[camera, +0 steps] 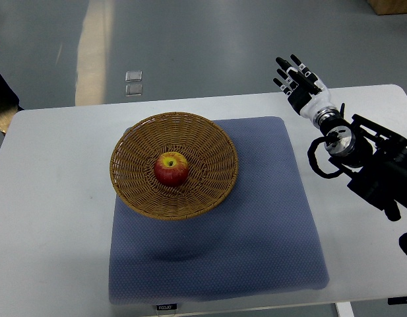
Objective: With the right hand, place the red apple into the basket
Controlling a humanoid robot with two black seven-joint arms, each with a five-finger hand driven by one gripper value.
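Right arm [375,168]: enters from the right edge and reaches up and to the left; dark, jointed links with looped black cable alongside.
Right wrist [336,137]: a round metallic joint between the black forearm and a white cuff.
Right hand [301,82]: raised at the far end of the arm, white at the base, black toward the tips, pointing away from the robot and slightly left.
Right fingers [283,63]: extended and spread, nothing between them, holding nothing.
Left arm: out of the picture.
Person: a dark sleeve edge at the far left border, apart from the robot.
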